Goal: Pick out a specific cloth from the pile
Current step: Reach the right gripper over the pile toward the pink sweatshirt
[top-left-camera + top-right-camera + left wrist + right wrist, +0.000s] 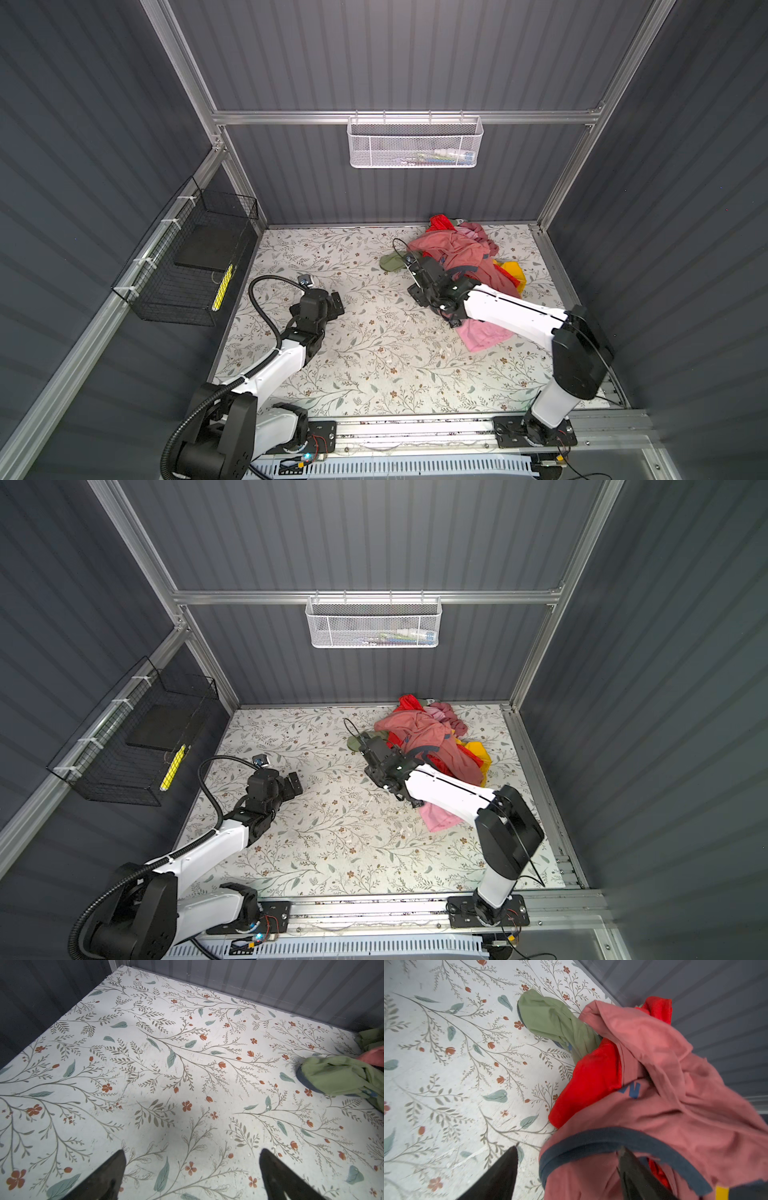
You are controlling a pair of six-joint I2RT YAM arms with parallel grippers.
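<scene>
Tabletop (374,353): cloth (591,1080) ahead of right hand (569,1147)

the cloth (591,1082): thin, smooth red fabric, tucked in the pile (461,253).
dusty-pink garment (675,1105): matt, soft jersey with dark knit trim.
olive cloth (550,1020): matt, twisted fabric at the pile's edge.
table (145,1064): smooth floral-print sheet, lightly scuffed.
basket (413,143): white perforated metal, behind the pile.

I am finding bare table (374,353) open left of the pile (461,257), while the pink shirt (664,1105) is blocking the red cloth (591,1082).
</scene>
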